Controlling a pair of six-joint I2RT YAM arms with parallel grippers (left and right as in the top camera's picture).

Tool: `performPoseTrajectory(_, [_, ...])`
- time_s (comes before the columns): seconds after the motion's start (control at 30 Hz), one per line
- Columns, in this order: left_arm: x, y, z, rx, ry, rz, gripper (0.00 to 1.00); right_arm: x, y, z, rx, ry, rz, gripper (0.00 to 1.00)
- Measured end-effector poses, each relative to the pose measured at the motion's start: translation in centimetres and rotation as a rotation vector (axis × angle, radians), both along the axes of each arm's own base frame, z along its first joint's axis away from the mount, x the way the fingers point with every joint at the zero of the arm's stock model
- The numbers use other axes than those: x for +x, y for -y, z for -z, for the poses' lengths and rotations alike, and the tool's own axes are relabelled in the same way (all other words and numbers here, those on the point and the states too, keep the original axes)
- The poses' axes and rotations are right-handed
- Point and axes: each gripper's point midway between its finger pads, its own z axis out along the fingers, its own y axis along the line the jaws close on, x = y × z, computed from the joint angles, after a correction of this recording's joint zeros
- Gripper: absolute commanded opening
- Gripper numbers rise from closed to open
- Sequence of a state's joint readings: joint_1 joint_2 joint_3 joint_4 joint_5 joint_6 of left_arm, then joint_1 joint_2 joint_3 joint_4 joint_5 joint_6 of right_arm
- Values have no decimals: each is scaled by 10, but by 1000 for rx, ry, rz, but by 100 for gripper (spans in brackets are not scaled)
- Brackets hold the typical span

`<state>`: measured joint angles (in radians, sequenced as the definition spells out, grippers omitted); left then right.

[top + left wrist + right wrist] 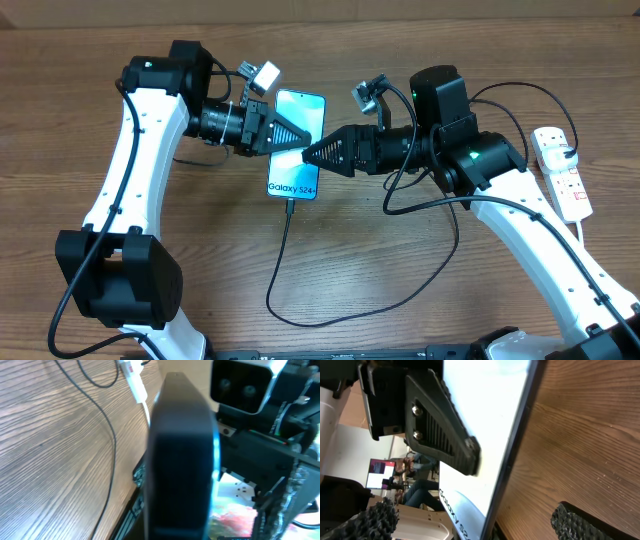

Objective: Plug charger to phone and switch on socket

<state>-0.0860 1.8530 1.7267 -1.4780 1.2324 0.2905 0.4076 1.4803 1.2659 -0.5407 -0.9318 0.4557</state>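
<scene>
The phone (300, 105) is gripped by the left gripper (298, 135) jaws above mid-tabletop (60, 120). The right gripper (306, 155) jaws are spread around its edge, holding nothing. The charger (283, 260) seems already plugged into the phone's near end. The socket (562, 172), far right, is judged still to be switched
</scene>
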Motion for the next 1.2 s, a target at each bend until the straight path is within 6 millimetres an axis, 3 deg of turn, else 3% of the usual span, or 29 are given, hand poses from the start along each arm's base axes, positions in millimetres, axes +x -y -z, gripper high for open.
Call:
performPoseTrajectory(0.1, [-1, 1, 3, 21, -1, 5, 4, 1, 2, 4, -20, -7, 14, 100])
performPoseTrajectory(0.2, [-1, 1, 5, 35, -11, 4, 4, 1, 3, 8, -35, -15, 22, 88])
performPoseTrajectory(0.33, [-4, 7, 6, 38, -20, 17, 4, -1, 4, 12, -52, -31, 27, 85])
performPoseTrajectory(0.5, [-11, 24, -8, -43, -51, 42, 4, -4, 2, 13, -58, -35, 17, 67])
performPoseTrajectory(0.7, [-11, 35, -27, -161, -41, 63, 4, -11, -6, -5, 32, 18, -69, 50])
performPoseTrajectory(1.0, [-12, 36, -31, -185, -44, 64, 4, -19, -9, -21, 109, 52, -144, 49])
performPoseTrajectory(1.2, [-11, 36, -33, -193, -59, 61, 4, -20, -10, -22, 118, 49, -152, 32])
